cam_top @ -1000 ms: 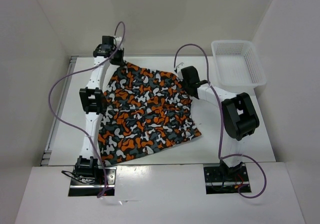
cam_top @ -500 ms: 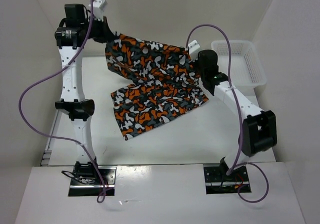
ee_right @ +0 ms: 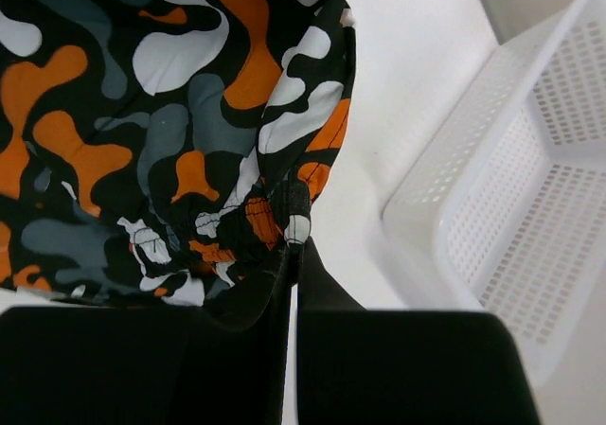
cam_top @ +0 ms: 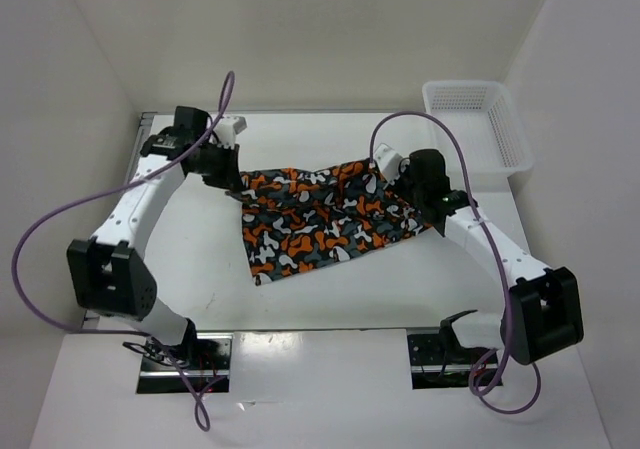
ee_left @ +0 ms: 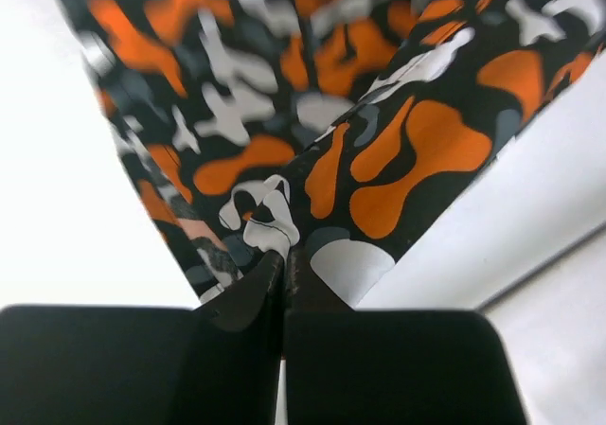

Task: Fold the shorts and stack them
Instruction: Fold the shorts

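Across the middle of the white table (cam_top: 330,304), I have the soft fabric shorts with orange, white, black and grey-teal blotches (cam_top: 320,219) held from both sides: the left jaws clenched on one far corner, the right jaws clenched on a gathered edge opposite, while the near part of the cloth lies on the table. By my reading the first fold is in hand; next I must carry both corners together over the lying cloth, level, then let go at once. A white plastic mesh basket (cam_top: 478,124) sits at the far right corner, apart from the cloth; plain white walls (cam_top: 300,29) enclose the table.
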Motion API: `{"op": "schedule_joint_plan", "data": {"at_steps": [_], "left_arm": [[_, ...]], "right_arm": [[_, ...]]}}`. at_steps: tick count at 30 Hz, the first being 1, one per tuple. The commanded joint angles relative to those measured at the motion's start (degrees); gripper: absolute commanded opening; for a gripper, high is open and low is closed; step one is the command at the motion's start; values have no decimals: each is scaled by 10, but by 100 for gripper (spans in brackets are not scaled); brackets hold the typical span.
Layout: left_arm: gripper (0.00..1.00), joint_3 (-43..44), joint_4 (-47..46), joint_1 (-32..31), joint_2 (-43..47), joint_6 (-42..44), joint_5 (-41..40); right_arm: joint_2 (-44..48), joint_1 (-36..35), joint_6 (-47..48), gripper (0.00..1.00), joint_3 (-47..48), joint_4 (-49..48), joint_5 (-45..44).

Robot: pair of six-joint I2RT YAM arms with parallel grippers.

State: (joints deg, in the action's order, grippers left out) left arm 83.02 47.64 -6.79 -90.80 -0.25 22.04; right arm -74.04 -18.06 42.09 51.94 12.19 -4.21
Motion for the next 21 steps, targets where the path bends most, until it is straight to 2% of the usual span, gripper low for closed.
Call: {"op": "schedule_joint_plan", "data": {"at_steps": [1,5,6,7,11,14,20,21], "left_arm": [[0,-17,-47,-7,84,3,-44],[0,-95,16,-48,143,3,-79],[0,-118,25,-60,150,3,-79],[0,-164,35,-87,156,3,-79],[1,-222,85,-139,178,3,-33],[2,-230,117,-179,179,3,-32],[23,-250,126,-241,128,3,-61],[32,-257,126,-252,128,3,-67]], "right_arm": [[49,8,51,0,-8,24,35],[87,15,97,0,-2,110,88],[93,15,109,0,-2,160,98],[100,15,124,0,-8,183,104],[129,6,162,0,-34,230,76],[145,6,195,0,-50,262,68],[180,-43,240,0,-130,291,0],[188,-52,250,11,-146,291,-18]]}}
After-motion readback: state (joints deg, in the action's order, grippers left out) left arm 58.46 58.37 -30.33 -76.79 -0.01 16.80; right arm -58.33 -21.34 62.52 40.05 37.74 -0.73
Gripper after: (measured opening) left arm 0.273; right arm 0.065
